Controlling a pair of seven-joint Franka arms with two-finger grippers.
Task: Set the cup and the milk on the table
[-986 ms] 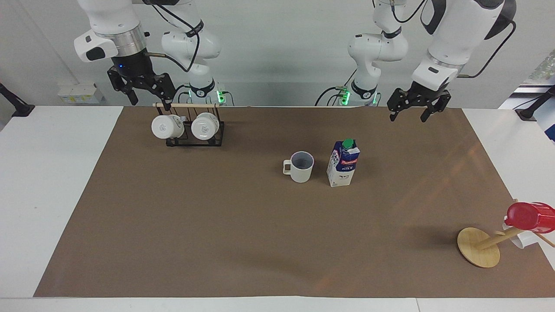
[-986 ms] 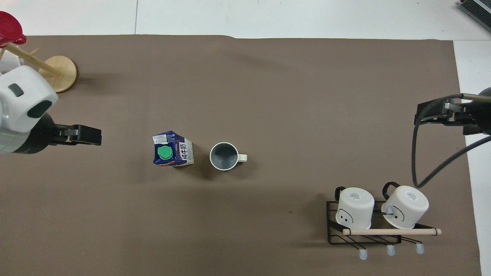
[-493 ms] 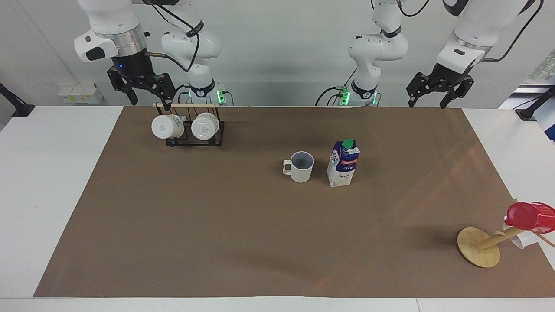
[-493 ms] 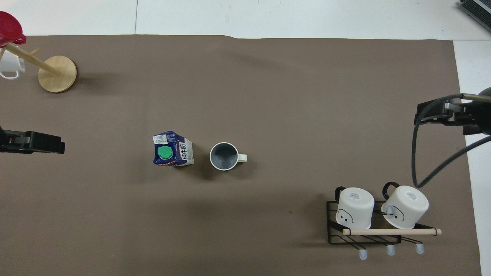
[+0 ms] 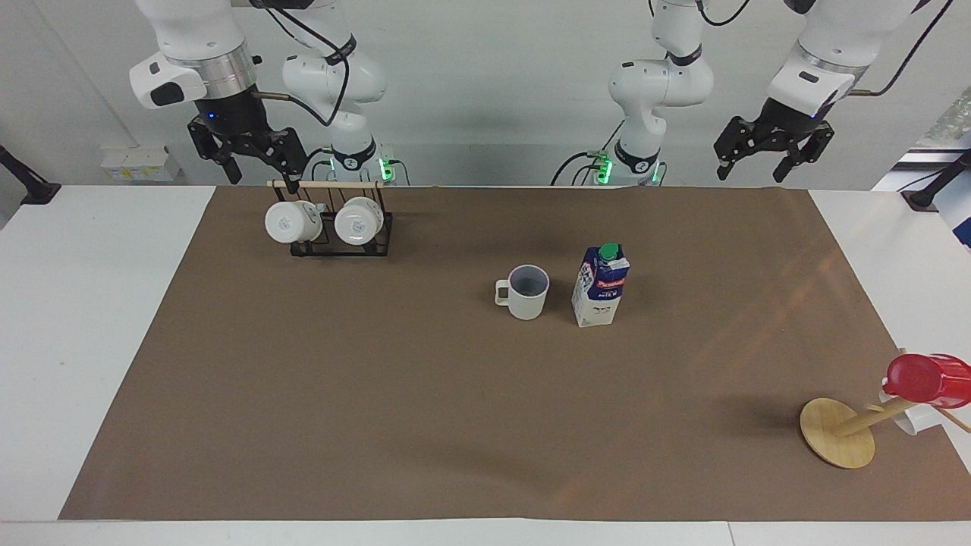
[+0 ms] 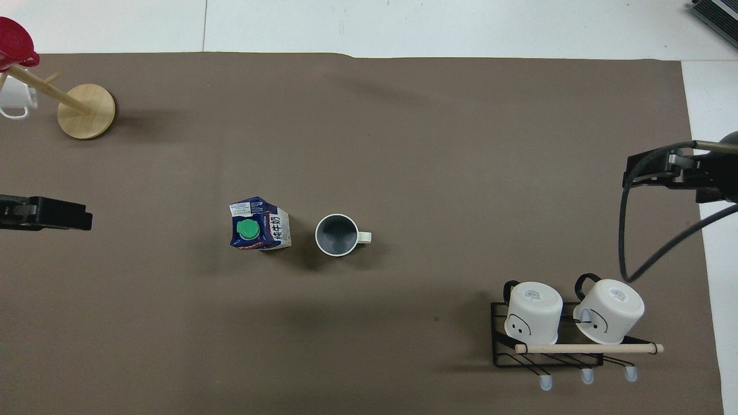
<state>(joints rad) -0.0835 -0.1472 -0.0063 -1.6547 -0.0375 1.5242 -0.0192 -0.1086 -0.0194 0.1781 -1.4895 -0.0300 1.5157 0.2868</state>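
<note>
- Cup (image 5: 527,291) and milk (image 5: 600,286) are seen standing upright on the table (image 5: 106,318), side by side near the middle of the brown sheet, so placing is judged done; nothing more than waiting seems called for.
- Right gripper (image 5: 254,161) is held spread and empty high above the sheet, off to one side of the mug rack (image 5: 339,220).
- Left gripper (image 5: 774,150) is held spread and empty high above the table, on the milk's side.
- Wide bare sheet is left around both items; edges are well apart.

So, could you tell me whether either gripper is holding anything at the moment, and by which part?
Nothing is held: the left gripper and right gripper are open and empty.
</note>
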